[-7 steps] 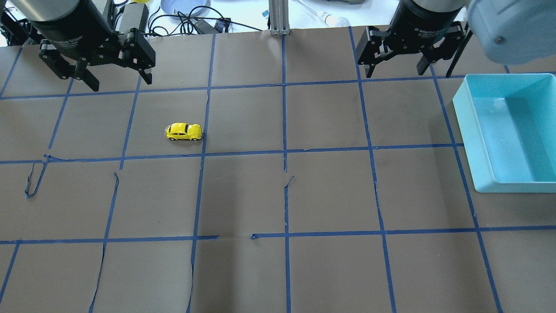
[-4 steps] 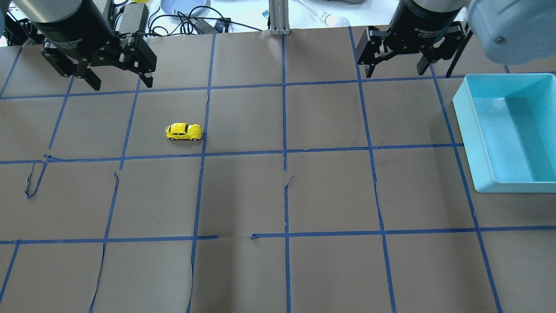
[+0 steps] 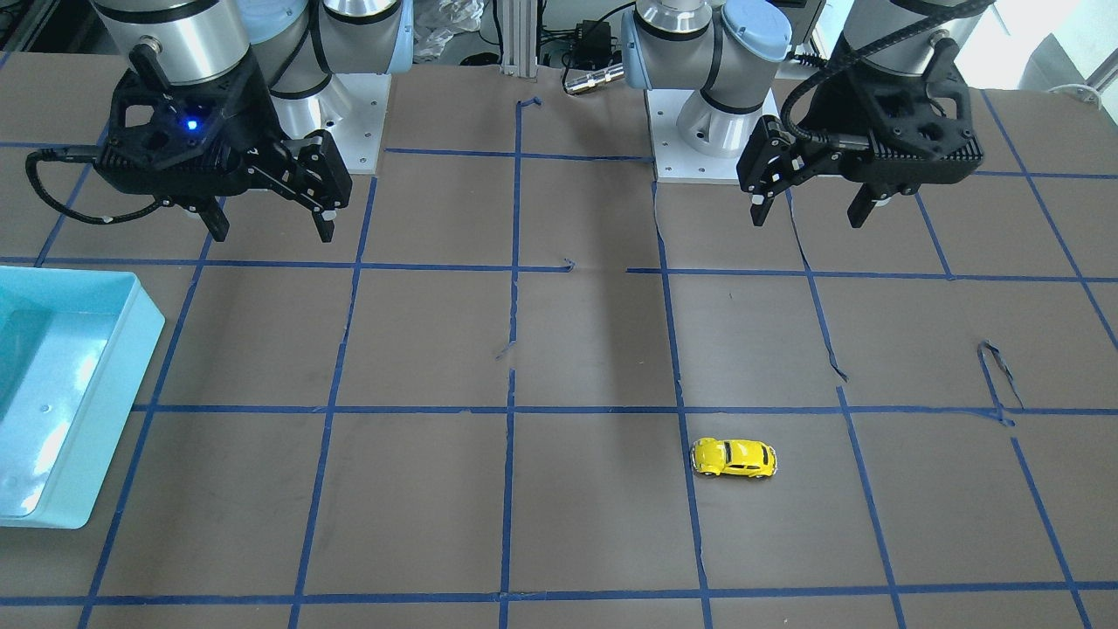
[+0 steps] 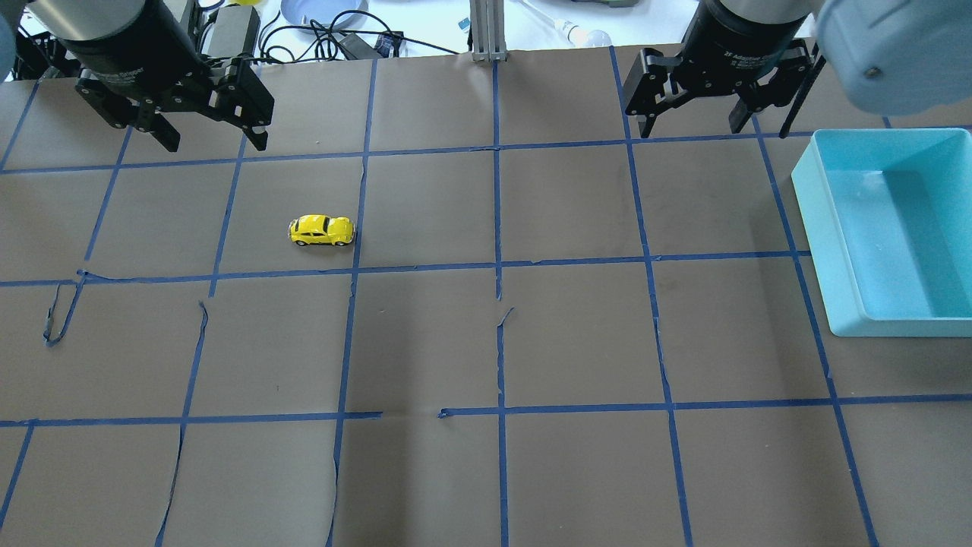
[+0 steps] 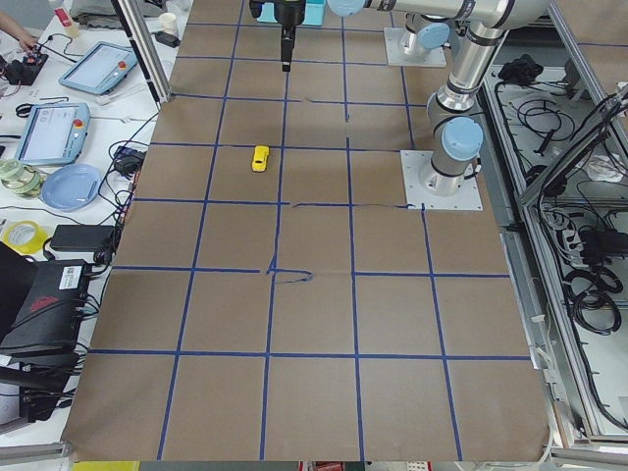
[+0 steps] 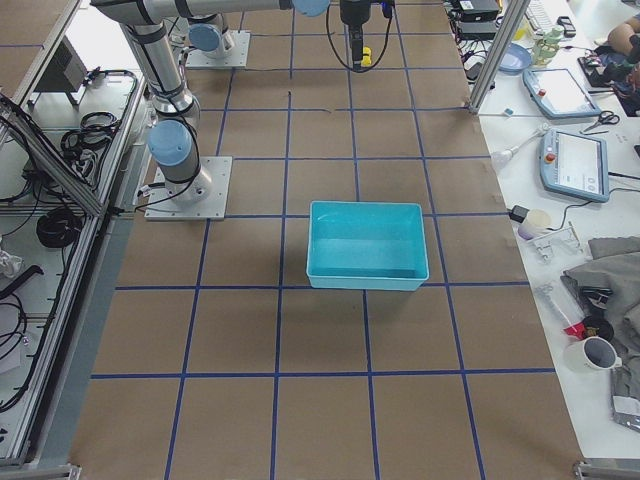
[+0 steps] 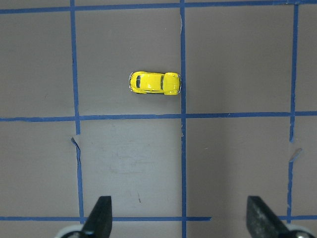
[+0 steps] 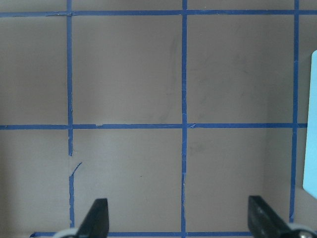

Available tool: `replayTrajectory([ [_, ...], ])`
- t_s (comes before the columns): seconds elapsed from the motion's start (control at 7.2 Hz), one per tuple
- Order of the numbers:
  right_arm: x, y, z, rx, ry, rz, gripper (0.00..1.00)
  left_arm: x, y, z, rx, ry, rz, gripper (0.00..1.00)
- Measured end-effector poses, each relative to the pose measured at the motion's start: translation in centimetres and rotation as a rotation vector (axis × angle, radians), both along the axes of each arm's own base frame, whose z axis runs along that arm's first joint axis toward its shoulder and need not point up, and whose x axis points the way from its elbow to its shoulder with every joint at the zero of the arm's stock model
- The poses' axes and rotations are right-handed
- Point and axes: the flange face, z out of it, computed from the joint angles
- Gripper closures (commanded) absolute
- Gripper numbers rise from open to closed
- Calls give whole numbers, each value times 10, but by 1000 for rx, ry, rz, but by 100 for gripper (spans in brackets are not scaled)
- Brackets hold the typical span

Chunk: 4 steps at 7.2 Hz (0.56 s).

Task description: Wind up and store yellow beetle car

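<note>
2 tools spread wide, grasping nothing: yellow beetle car [image 4: 322,230] on worktop [image 4: 577,342] ahead of left tool [image 4: 214,143]; teal bin [image 4: 814,228], edge cut off, beside right tool [image 4: 692,128].

— What do we have on the tabletop [image 4: 577,342]?
— We see a brown surface ruled into squares by blue tape [image 4: 497,213], which is torn and lifting in places. The yellow beetle car [image 4: 322,230] stands on its wheels just beside one tape line. We find a light-blue bin [image 4: 881,328] well apart from it, at the robot's right edge.
</note>
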Motion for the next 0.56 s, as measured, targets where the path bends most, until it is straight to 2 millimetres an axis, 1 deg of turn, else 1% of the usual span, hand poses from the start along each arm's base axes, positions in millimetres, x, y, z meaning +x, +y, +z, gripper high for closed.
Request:
replayTrajectory([
  [0.14,0,0,0,0,0,0,0,0,0,0,-1,0,-16,5],
  [0.42,0,0,0,0,0,0,0,-1,3,-1,-2,2,-41,0],
  [0.56,0,0,0,0,0,0,0,-2,4,0,-4,9,-40,0],
])
